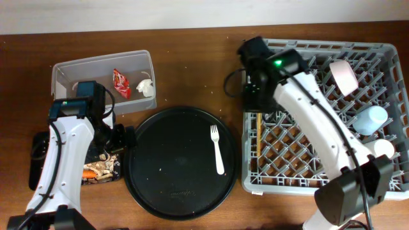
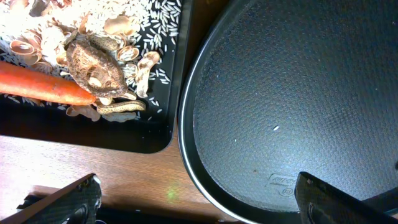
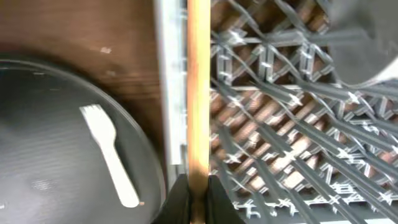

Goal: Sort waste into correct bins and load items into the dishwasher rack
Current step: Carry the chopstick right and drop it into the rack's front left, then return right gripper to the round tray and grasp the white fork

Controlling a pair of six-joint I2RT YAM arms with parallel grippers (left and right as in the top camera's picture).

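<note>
R gripper (image 3: 198,191): closed on chopsticks (image 3: 199,93), pinched away from their near end. Sticks run straight along the left wall of the rack (image 1: 358,48); wrist view shows them as one wooden strip. Whether the far tips touch the rack: cannot tell.

L gripper (image 2: 196,205): jaws wide apart, nothing btw them. Hangs over the table (image 2: 93,168) at the gap btw black tray (image 2: 149,140) and round tray (image 2: 298,93).

Fork (image 1: 217,150): lies flat on round tray, right of centre, tines toward far side.

Rack contents: bowl (image 1: 343,75) at far side; blue cup (image 1: 372,119) at right side; white cup (image 1: 383,148) just near of the blue one.

Tub (image 1: 64,76), far left: wrapper (image 1: 120,83) and tissue (image 1: 146,86) inside, side by side.

Black tray, near left: carrot (image 2: 37,87); brown lump (image 2: 93,65) resting against carrot; scraps (image 2: 134,62) spread around both.
</note>
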